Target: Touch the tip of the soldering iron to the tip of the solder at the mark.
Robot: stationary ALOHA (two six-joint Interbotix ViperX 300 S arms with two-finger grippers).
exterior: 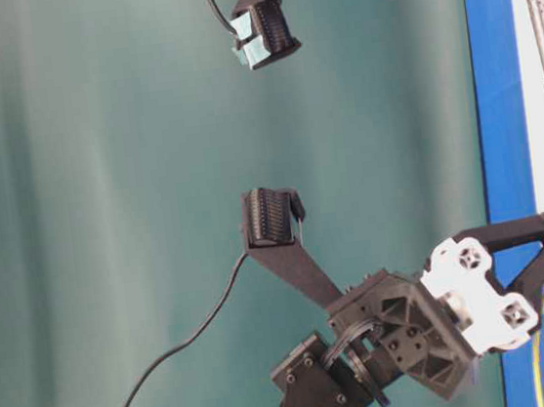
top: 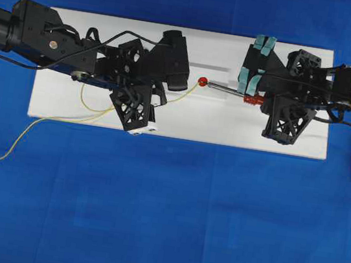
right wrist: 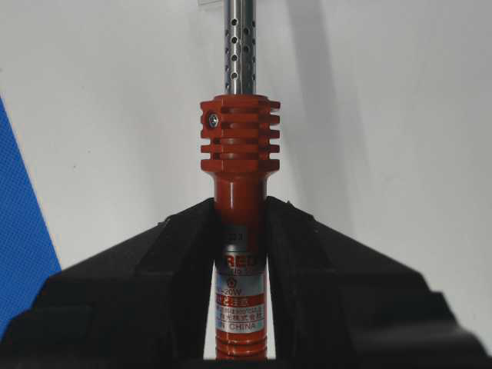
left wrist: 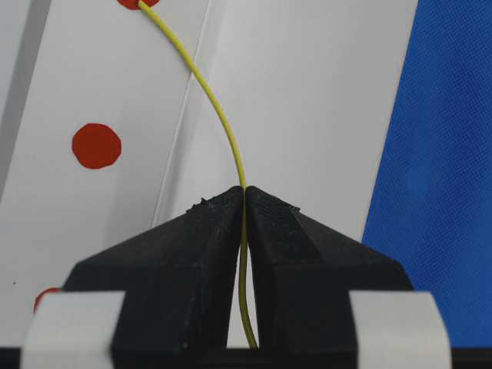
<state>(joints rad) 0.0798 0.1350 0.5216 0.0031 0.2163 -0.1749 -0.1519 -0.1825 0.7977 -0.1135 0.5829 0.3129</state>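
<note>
Solder (top: 93,115) and soldering iron (top: 233,92) converge on the red mark (top: 203,82) near the middle of the white board (top: 227,132), a little closer to its far edge than its near one. My left gripper (left wrist: 244,201) is pinched tight on the yellow wire just behind its free end, so the short stretch beyond my fingertips arcs up to the mark without flopping; the slack trails off the board's left near corner onto the blue cloth (top: 163,221). My right gripper (right wrist: 240,223) clamps the iron's orange-red handle below its ribbed collar, keeping the silver shaft level and aimed straight at the same dot. From overhead, the two tips appear to meet at the mark, though I cannot tell whether they truly touch.
</note>
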